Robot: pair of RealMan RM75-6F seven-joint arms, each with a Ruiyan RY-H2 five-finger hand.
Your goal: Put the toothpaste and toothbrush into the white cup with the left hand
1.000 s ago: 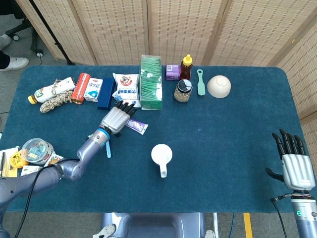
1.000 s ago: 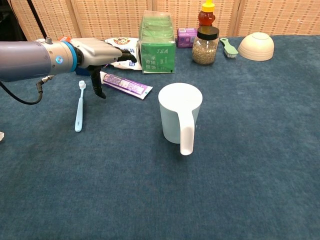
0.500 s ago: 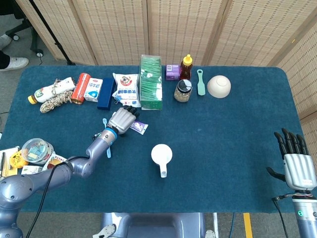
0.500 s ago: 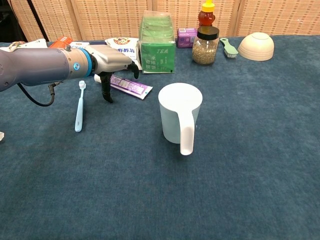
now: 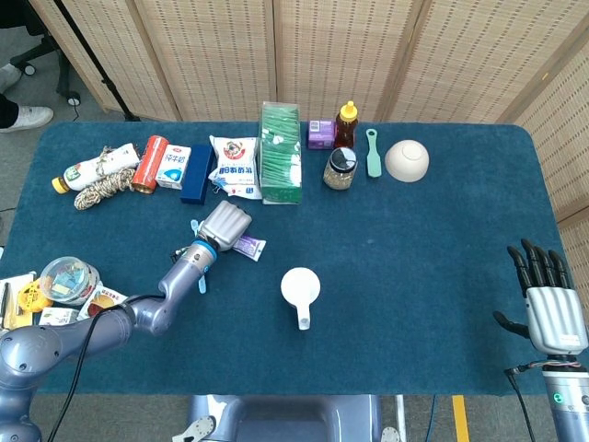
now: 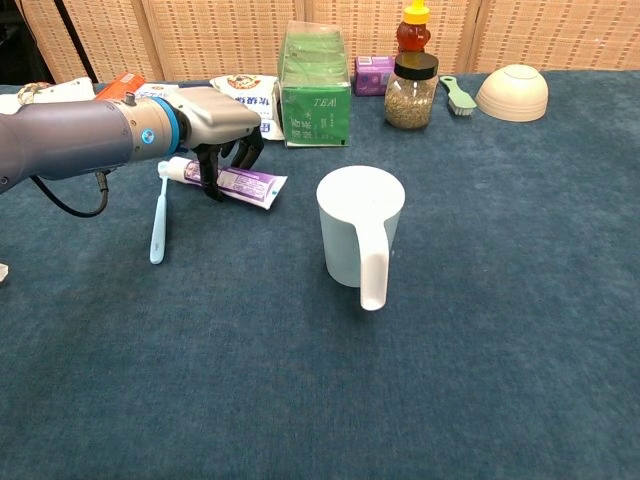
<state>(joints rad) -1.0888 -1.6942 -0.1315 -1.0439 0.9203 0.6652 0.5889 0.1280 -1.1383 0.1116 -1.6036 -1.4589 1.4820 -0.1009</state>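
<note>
A purple and white toothpaste tube [image 6: 243,184] [image 5: 248,245] lies on the blue table, left of the white cup [image 6: 360,228] [image 5: 300,286]. My left hand [image 6: 212,124] [image 5: 225,225] is over its cap end, fingers curled around the tube and gripping it low against the cloth. Just left of that hand lies the light blue toothbrush [image 6: 157,218] [image 5: 202,282], partly hidden by my forearm in the head view. The cup stands upright with its handle towards me and shows nothing inside. Far off at the table's right front edge, my right hand [image 5: 548,305] is raised with its fingers spread and holds nothing.
Along the back stand a green tea box [image 6: 315,88], a milk powder bag [image 5: 234,166], a seed jar [image 6: 411,92], a honey bottle [image 6: 415,25], a green brush [image 6: 459,94] and an upturned bowl [image 6: 512,92]. Cans, rope and clutter fill the back left [image 5: 138,166].
My left hand has closed its fingers around the toothpaste. The tube has turned and slid left, towards the toothbrush. The cup and the right hand stay where they were.
</note>
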